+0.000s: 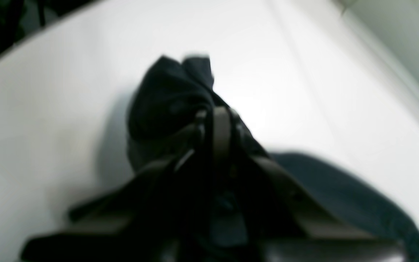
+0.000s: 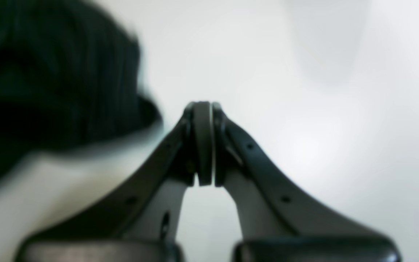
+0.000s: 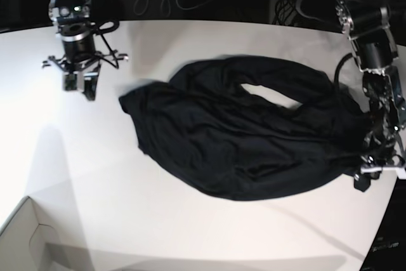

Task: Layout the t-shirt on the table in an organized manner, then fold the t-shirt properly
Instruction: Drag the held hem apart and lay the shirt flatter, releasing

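**While crumpled, shirt pinched at one edge only**

Left wrist view: left gripper was seen clenched on a bunched fold of the t-shirt, cloth lifted slightly off the table. Picture blurred.

Right wrist view: right gripper was seen closed with nothing between its fingers; t-shirt lay just beside it.

Base view: t-shirt was spread rumpled across mid-table, right gripper apart from it, left gripper at its edge. Fabric was judged light, limp and drapey; hems, shoulders or sleeve edges were judged the best holds.
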`<action>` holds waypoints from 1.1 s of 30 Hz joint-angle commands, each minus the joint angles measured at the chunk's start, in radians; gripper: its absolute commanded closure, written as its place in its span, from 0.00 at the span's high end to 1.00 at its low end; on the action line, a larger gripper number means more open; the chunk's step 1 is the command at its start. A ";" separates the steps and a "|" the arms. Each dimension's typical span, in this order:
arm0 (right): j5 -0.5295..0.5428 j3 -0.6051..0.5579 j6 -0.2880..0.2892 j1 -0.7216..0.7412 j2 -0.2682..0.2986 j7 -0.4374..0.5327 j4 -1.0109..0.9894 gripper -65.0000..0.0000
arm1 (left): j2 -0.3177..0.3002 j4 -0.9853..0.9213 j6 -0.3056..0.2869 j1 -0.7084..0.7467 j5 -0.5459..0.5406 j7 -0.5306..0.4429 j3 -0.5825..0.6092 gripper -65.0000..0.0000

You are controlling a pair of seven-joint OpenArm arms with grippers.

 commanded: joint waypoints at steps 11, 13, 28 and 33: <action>0.004 -0.061 -0.004 0.104 0.008 0.033 0.046 0.12 | 0.019 0.026 -0.011 0.053 -0.006 -0.024 -0.001 0.00; 0.003 -0.088 -0.004 0.170 0.008 0.031 0.038 0.19 | 0.019 0.026 -0.011 0.053 -0.006 -0.022 -0.001 0.00; 0.003 -0.235 -0.004 0.813 0.000 -0.196 -0.695 0.44 | 0.021 0.127 -0.011 0.054 -0.006 -0.022 -0.001 0.00; 0.003 -0.296 -0.002 0.900 0.000 -0.081 -0.955 0.48 | 0.021 0.122 -0.011 0.047 -0.006 -0.022 -0.007 0.00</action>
